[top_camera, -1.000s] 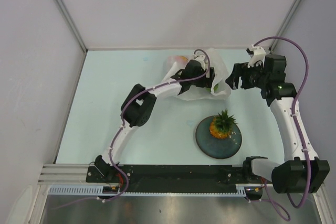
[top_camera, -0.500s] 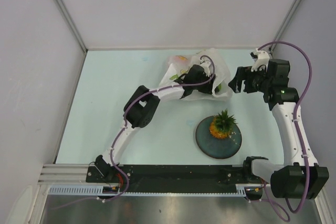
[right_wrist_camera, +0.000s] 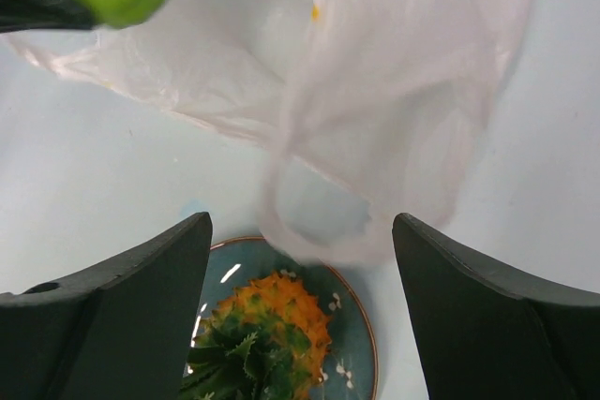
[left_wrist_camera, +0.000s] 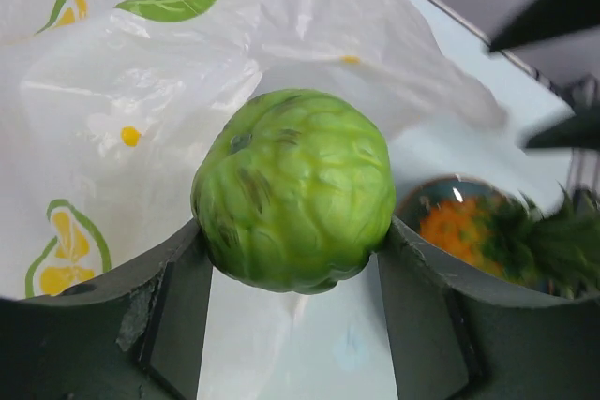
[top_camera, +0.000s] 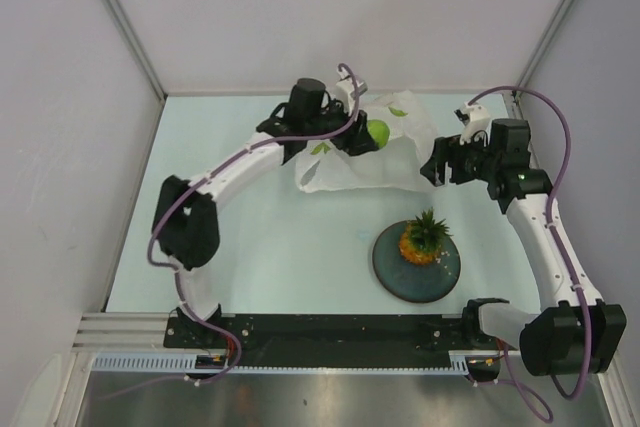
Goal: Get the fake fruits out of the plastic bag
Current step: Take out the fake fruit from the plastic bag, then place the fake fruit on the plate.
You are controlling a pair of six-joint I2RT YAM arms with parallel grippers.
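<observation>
My left gripper (left_wrist_camera: 292,231) is shut on a green round fruit (left_wrist_camera: 292,189), which hangs just above the plastic bag (left_wrist_camera: 141,91). From above, the green fruit (top_camera: 378,132) sits over the bag's (top_camera: 350,169) back edge, with the left gripper (top_camera: 366,135) beside it. The bag is crinkly white with citrus prints and lies slumped on the table. An orange pineapple (top_camera: 423,237) with a green crown rests on the dark plate (top_camera: 400,282). My right gripper (top_camera: 434,161) is open just right of the bag with nothing in it. In its wrist view the bag's handle loop (right_wrist_camera: 375,91) hangs ahead of the right gripper (right_wrist_camera: 300,231), above the pineapple (right_wrist_camera: 272,325).
The dark blue plate (right_wrist_camera: 361,334) lies in front of the bag, toward the right arm. White walls stand at the table's back and sides, and a black rail (top_camera: 340,332) runs along the near edge.
My left gripper has closed on the green fruit and lifted it out of the bag, up and to the back left. The bag has slumped flatter. My right gripper has shifted slightly left.
</observation>
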